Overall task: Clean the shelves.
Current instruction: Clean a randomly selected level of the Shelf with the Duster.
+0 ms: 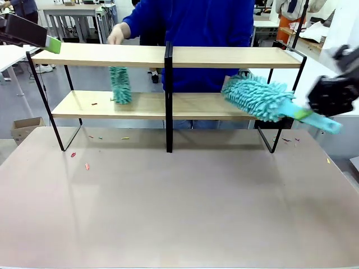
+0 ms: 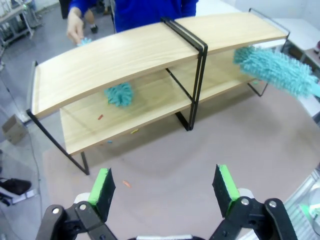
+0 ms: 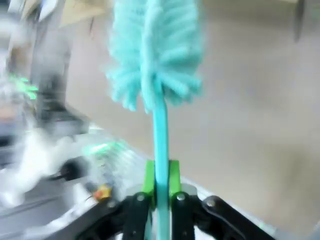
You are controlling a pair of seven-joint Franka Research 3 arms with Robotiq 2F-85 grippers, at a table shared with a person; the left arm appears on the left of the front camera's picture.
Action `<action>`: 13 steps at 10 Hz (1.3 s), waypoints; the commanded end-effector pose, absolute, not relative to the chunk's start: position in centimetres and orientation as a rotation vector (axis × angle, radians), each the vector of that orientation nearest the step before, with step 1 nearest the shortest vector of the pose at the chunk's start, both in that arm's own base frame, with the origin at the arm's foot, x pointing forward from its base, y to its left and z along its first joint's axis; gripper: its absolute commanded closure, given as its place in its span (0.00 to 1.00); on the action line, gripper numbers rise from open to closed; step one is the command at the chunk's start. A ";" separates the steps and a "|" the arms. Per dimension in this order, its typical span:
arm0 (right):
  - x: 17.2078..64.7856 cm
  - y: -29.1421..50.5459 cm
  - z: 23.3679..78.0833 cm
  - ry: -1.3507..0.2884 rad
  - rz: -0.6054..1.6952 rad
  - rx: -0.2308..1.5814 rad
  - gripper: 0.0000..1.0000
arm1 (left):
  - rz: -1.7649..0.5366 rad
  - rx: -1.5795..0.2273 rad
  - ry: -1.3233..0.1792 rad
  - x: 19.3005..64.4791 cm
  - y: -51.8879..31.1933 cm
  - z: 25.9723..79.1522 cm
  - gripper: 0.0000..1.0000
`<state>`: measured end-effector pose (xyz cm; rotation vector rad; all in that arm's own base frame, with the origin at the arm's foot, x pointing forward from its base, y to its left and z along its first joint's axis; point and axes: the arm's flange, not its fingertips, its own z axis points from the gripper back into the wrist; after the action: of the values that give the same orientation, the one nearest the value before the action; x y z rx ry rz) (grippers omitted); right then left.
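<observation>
The shelves (image 1: 224,57) (image 2: 125,55) stand across the far half of the table: two light-wood boards in a thin black frame with a centre post. My right gripper (image 1: 307,113) (image 3: 160,181) is shut on the handle of a fluffy teal duster (image 1: 257,98) (image 3: 154,50) (image 2: 277,70), whose head is in the air in front of the rack's right end. A person in blue reaches a hand (image 1: 116,35) over the top board and holds a second teal duster (image 1: 120,85) (image 2: 119,94) down onto the lower left board. My left gripper (image 1: 53,45) (image 2: 164,187) hovers open, high at the left.
Small red and yellow crumbs (image 1: 87,166) lie on the beige-pink tabletop (image 1: 179,213) near the rack's left foot, and a few on the lower board (image 1: 94,103). A cardboard box (image 1: 25,126) sits on the floor at the left. White tables stand behind.
</observation>
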<state>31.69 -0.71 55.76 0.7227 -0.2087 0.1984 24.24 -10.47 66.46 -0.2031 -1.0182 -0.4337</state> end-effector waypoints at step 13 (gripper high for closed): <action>17.6 -17.1 63.3 -0.667 0.812 1.042 0.88 | -0.432 -0.206 -1.019 24.2 -10.4 66.5 0.00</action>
<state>17.50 -16.67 62.88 1.0568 -0.6599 0.7847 24.28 -10.46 66.43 -0.2034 -1.0173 -0.4332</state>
